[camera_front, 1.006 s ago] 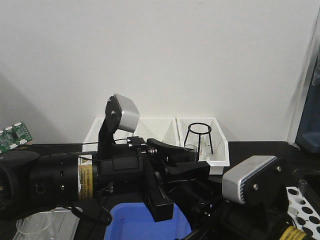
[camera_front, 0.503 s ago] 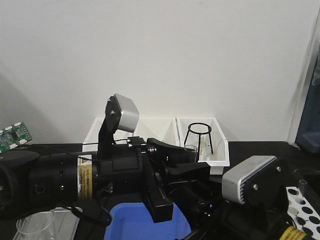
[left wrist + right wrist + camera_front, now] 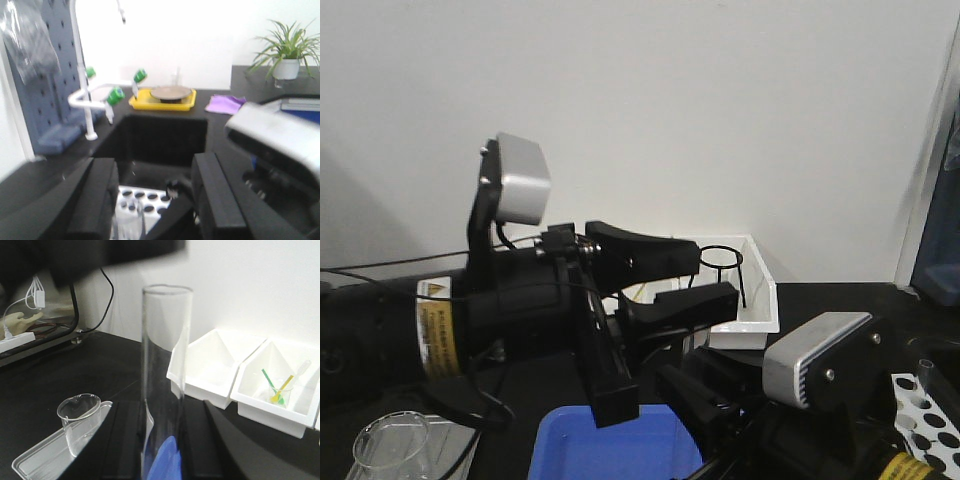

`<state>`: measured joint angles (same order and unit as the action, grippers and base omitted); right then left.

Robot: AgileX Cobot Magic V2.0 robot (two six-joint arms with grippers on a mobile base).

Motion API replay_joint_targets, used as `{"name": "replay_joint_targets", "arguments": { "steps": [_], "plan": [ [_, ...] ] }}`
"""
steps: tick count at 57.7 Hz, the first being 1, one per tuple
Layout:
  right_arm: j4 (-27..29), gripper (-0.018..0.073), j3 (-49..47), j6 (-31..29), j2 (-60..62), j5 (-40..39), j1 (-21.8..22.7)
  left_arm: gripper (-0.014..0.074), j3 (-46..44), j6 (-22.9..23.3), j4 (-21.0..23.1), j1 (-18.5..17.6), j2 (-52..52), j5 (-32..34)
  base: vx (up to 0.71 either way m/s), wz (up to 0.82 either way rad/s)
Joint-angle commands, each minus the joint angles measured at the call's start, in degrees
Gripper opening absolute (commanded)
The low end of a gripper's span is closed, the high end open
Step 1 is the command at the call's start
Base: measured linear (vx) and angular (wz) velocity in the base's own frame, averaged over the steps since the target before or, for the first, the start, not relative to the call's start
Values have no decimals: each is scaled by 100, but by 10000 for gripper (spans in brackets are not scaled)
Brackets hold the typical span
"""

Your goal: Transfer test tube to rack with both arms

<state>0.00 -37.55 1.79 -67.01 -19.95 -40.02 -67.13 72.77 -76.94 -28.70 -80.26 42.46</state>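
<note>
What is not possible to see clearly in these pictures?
Right wrist view: the lower edge cuts off the test tube's bottom.
Front view: the test tube is hidden, probably behind the left claw.
Left wrist view: blur leaves the rack's holes unreadable.
</note>
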Motion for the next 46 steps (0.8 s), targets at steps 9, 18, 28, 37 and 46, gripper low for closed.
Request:
{"name": "replay_joint_targets", "arguments": {
  "steps": [9, 18, 28, 37, 46],
  "plan": [
    [0, -10, -222, -88, 105, -467, -6, 450, -196, -228, 433, -20, 777, -1272, 0, 0],
    [0, -10, -222, -394, 105, -467, -6, 321, -180, -223, 406, -20, 943, -2597, 0, 0],
    [545, -10, -216, -1285, 105, -467, 26, -10, -53, -223, 406, -20, 944, -3499, 0, 0],
    [1817, -10, -205, -2099, 105, -491, 440, -8, 429, -223, 412, -20, 944, -4016, 0, 0],
    [2157, -10, -204, -2400, 105, -528, 1287, -8, 979, -202, 416, -20, 944, -4102, 0, 0]
  ]
}}
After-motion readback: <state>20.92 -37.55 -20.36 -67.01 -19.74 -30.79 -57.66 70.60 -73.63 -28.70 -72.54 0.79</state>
